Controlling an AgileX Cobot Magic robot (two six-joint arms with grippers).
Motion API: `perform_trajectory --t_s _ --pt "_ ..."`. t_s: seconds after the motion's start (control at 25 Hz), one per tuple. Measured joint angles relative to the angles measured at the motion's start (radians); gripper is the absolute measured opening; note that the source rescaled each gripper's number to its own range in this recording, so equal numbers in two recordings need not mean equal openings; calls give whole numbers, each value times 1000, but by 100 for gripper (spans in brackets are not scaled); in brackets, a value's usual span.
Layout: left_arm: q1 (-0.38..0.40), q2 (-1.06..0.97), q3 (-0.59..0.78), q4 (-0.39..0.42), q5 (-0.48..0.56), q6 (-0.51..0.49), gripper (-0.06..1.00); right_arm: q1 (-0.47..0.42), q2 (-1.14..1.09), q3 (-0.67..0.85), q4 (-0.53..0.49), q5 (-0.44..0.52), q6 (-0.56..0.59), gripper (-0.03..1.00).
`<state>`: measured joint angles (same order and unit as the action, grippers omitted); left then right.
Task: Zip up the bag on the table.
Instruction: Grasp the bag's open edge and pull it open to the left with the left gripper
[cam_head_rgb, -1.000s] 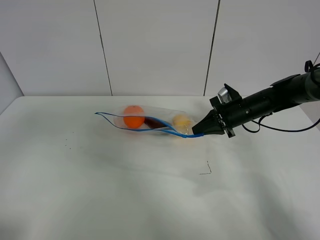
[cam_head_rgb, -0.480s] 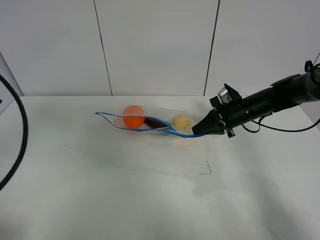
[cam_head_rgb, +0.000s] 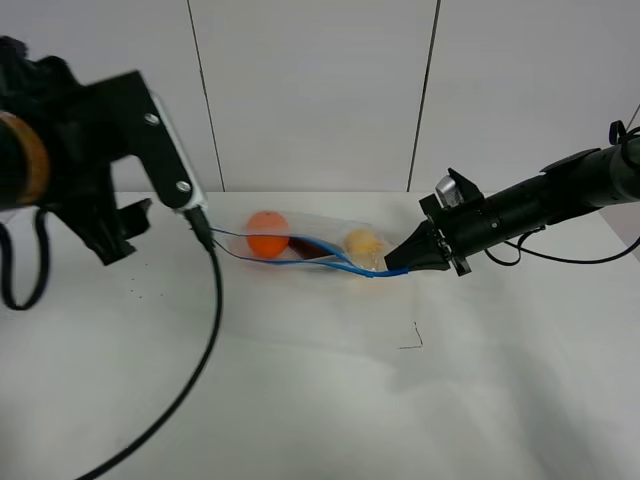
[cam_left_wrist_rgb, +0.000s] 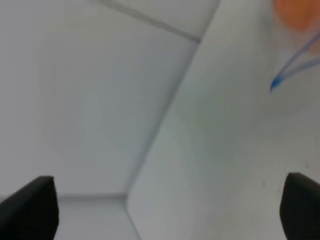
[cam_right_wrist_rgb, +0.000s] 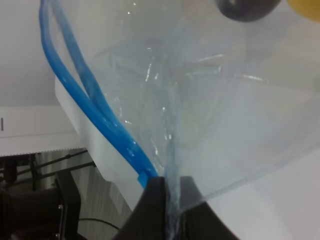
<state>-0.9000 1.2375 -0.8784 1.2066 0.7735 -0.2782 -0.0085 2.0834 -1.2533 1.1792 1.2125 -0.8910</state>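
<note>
The clear bag (cam_head_rgb: 300, 240) lies at the back middle of the white table (cam_head_rgb: 300, 410), its blue zip strip (cam_head_rgb: 330, 262) gaping open. An orange (cam_head_rgb: 266, 236), a dark eggplant (cam_head_rgb: 306, 246) and a yellow pear (cam_head_rgb: 362, 242) show through it. My right gripper (cam_head_rgb: 398, 264) is shut on the bag's right end, at the strip's end; the right wrist view shows its tips (cam_right_wrist_rgb: 168, 200) pinching plastic beside the strip (cam_right_wrist_rgb: 90, 90). My left gripper (cam_head_rgb: 122, 230) is open, high over the table's left, apart from the bag. The left wrist view shows the strip's left end (cam_left_wrist_rgb: 274, 85).
A black cable (cam_head_rgb: 205, 330) hangs from the left arm across the table's left front. A small dark mark (cam_head_rgb: 412, 340) lies in front of the bag. A white panelled wall (cam_head_rgb: 320, 90) stands behind the table's far edge.
The left arm has swung in from the left edge of the view, over the table's left side toward the bag's left end. The right gripper and the bag have not moved.
</note>
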Motion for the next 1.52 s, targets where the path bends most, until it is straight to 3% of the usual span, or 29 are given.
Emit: perform_trajectory --t_s 0.28,0.44,0.56,0.84,1.0,1.28,1.52 --pt "-193 320 -1 298 68 -377 98 0 0 0 -2 0 0 0" --pt "-230 475 -1 469 104 -566 97 0 0 0 -1 0 4 0" --pt "-251 552 -2 513 110 -650 96 0 0 0 2 0 7 0" --pt "-294 635 -7 522 70 -674 95 0 0 0 7 0 7 0" --pt "-295 642 -24 526 -4 -676 95 0 0 0 16 0 7 0" --pt "-295 642 -106 529 -100 -675 95 0 0 0 21 0 7 0" --pt "-295 723 -167 530 -117 -649 95 0 0 0 21 0 7 0"
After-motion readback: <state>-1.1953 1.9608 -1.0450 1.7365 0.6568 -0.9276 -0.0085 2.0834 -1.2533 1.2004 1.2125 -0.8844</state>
